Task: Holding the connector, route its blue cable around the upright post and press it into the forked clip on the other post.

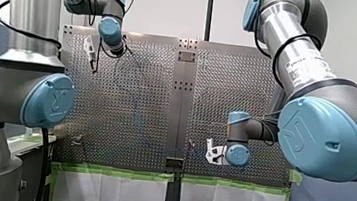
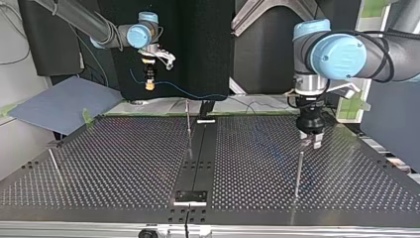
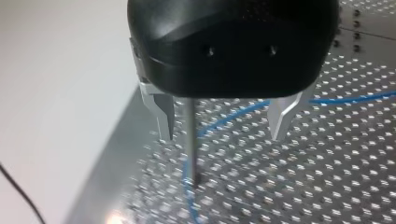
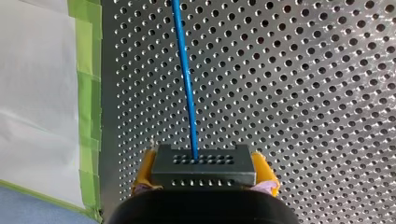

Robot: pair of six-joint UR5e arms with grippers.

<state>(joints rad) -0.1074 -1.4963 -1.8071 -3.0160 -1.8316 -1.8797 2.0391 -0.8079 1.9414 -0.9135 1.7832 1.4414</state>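
Connector (image 4: 203,164): dark, clamped between the yellow pads (image 4: 145,170) of my right gripper (image 4: 205,175), raised off the perforated table (image 4: 327,93), well apart from the upright post (image 3: 189,140). Blue cable (image 4: 187,79): straight out of its face, then loose over the table, curving by that post's foot. My left gripper (image 3: 222,119): metal fingers (image 3: 161,116) wide apart astride the post, gripping nothing.

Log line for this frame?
right end effector: shut on connector | blue cable: leads out of connector | left end effector: open, above post
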